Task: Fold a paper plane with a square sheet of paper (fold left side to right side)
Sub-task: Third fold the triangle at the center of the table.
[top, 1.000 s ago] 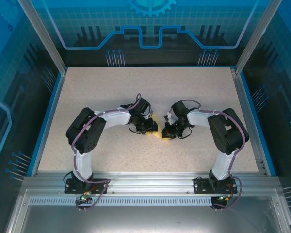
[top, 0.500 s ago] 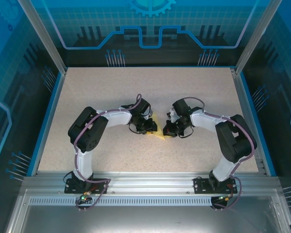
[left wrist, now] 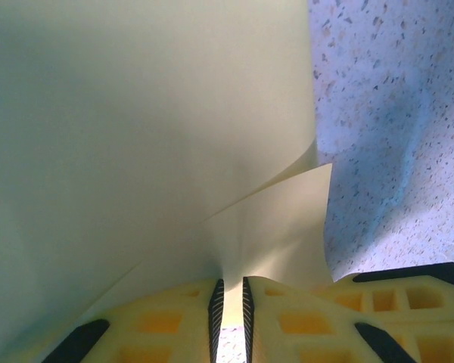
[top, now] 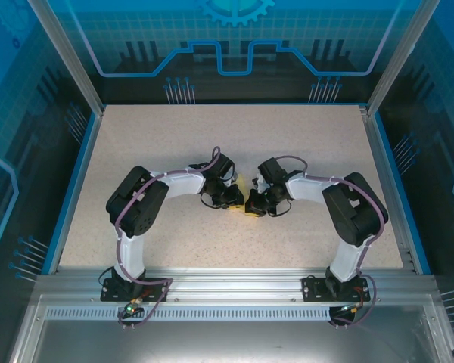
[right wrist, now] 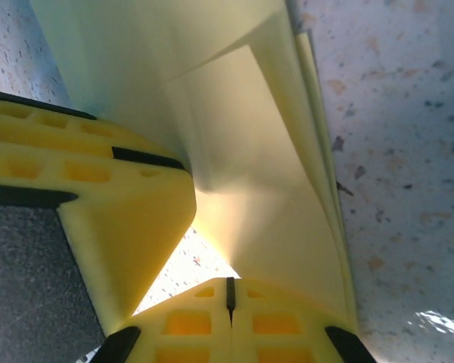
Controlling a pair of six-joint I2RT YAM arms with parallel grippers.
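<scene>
Now left hand (left wrist: 231, 291) is slightly open at the paper and right hand (right wrist: 228, 286) pinches it.

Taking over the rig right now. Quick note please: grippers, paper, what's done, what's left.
Left gripper: jaws almost together around an edge of the pale-yellow paper. A thin slit shows between them, so a firm grip is unsure.
Right gripper: shut, apparently pinching a low corner of the paper, close beside the left gripper.
Paper: mid-table, between the two grippers.
Done: already folded, with stacked layers along one edge in the right wrist view.
Left: no slim dart shape yet. I cannot tell which fold comes next.
</scene>
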